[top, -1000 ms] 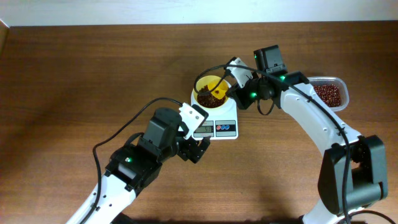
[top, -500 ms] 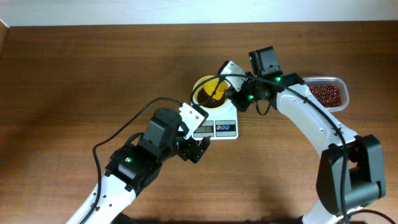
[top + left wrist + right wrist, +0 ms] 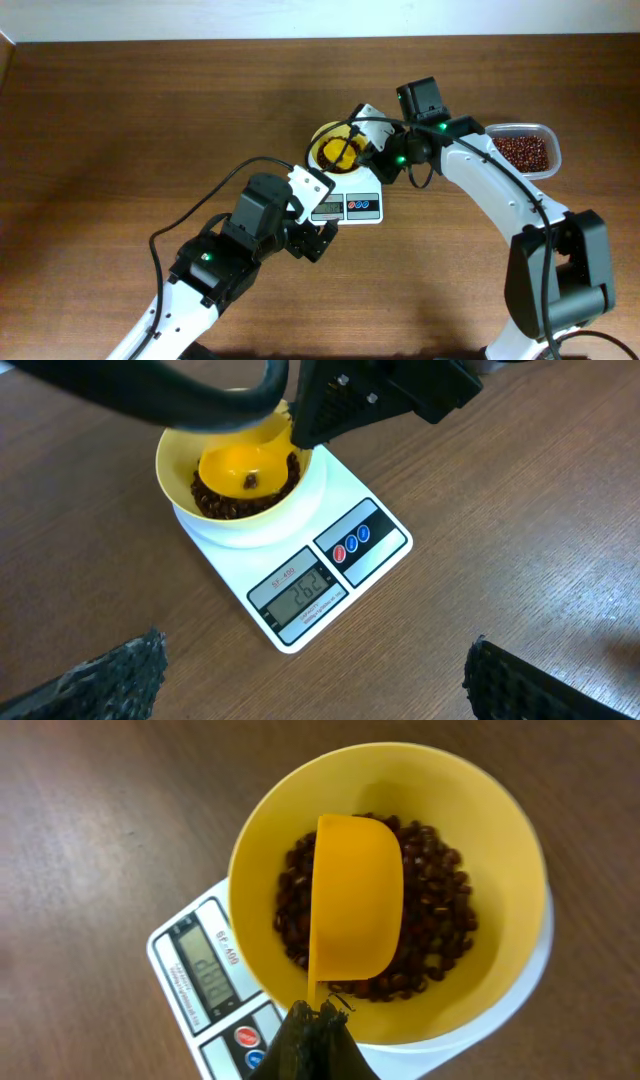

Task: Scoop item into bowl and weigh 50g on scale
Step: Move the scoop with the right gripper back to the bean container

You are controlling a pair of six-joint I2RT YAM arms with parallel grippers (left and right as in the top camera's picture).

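Observation:
The pale yellow bowl (image 3: 322, 143) stands on the white scale (image 3: 352, 205) and holds a layer of red-brown beans (image 3: 435, 910). My right gripper (image 3: 378, 150) is shut on the handle of the yellow scoop (image 3: 355, 905), which is tipped inside the bowl (image 3: 500, 840). In the left wrist view a few beans lie in the scoop's hollow (image 3: 245, 468). My left gripper (image 3: 318, 240) is open and empty, just in front of the scale (image 3: 385, 550). The scale's display (image 3: 300, 592) shows digits that I cannot read surely.
A clear plastic tub (image 3: 526, 150) with more beans stands at the right, beyond the right arm. The right arm's cable loops over the bowl's near side. The wooden table's far edge runs along the top of the overhead view.
My right gripper has moved left, carrying the scoop further over the bowl and tipping it. The left arm has not moved.

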